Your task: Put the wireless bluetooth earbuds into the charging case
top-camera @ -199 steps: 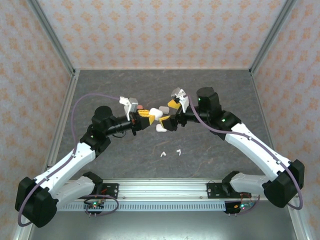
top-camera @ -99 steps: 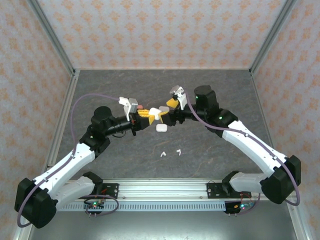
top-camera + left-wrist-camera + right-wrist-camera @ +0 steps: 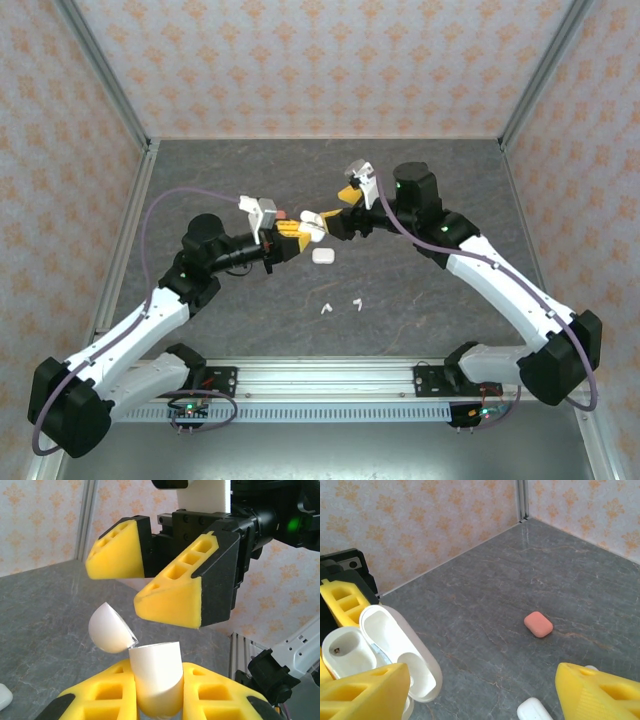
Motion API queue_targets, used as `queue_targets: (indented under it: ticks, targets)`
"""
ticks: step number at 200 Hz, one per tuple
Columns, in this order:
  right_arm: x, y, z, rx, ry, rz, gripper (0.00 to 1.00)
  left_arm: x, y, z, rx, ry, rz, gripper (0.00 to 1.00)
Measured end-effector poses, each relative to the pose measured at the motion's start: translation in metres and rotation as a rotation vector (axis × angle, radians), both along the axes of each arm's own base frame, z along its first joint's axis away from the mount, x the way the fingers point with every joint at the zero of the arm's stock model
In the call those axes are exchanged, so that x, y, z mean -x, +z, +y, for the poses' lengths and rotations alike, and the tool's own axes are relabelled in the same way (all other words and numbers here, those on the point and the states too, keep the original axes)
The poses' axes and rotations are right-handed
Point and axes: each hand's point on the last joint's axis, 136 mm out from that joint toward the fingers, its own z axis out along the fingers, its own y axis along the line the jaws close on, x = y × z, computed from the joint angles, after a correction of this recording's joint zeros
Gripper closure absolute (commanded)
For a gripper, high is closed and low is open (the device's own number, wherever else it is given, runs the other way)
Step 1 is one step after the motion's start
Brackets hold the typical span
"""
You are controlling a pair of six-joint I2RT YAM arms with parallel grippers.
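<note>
the left end effector [image 3: 296, 233] sits over the middle of the table [image 3: 420, 170], clamped narrow on the white charging case [image 3: 309, 227]. in the left wrist view its yellow fingers [image 3: 95, 700] press the case body [image 3: 156, 672] from both sides. the case stands upright with its lid [image 3: 108, 628] swung open and tilted to the left.

the right end effector [image 3: 330, 213] faces it from the right, just beside the case. its jaws are spread wide with nothing between them. in the left wrist view they hang above the open lid without touching it. in the right wrist view the opened case [image 3: 387, 650] lies at the left edge, beside the right end effector's own left finger [image 3: 362, 692]. the case shows hollow wells with no bud seated in them, as far as can be seen.

the left earbud [image 3: 325, 308] and the right earbud [image 3: 357, 303], both white, lie loose on the table. they are near the robot, side by side and a little apart, well clear of both end effectors.

a closed white case [image 3: 323, 256] rests on the table just near of the held case. a pink case [image 3: 538, 624] lies flat on the table farther off.
</note>
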Motion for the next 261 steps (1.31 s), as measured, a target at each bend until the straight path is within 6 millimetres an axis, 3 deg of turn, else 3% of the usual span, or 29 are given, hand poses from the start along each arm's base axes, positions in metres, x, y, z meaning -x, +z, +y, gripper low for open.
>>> queue_targets:
  ticks: [49,71,86,112,135,162,223,261]
  targets:
    - [0.004,0.006,-0.018,-0.013,-0.059,0.017,0.3,0.002,-0.004,0.006,-0.026,0.029,-0.02,0.92]
    - [0.014,-0.003,-0.026,-0.019,-0.088,0.066,0.36,0.006,-0.008,0.01,-0.046,0.042,-0.031,0.92]
    - [0.019,-0.026,-0.031,-0.006,-0.113,0.136,0.4,0.009,-0.008,0.014,-0.059,0.054,-0.046,0.92]
    - [0.03,-0.089,-0.033,0.059,-0.165,0.31,0.47,0.012,-0.006,0.019,-0.075,0.073,-0.073,0.93]
    - [0.048,-0.145,-0.027,0.142,-0.179,0.453,0.51,0.011,-0.009,0.021,-0.088,0.089,-0.076,0.94]
    - [0.064,-0.19,-0.015,0.222,-0.186,0.568,0.55,0.009,-0.015,0.022,-0.102,0.098,-0.064,0.95]
    - [0.089,-0.255,0.004,0.376,-0.186,0.703,0.6,0.007,-0.021,0.024,-0.11,0.112,-0.053,0.96]
    - [0.092,-0.274,0.007,0.426,-0.192,0.739,0.61,0.008,-0.022,0.024,-0.11,0.112,-0.053,0.96]
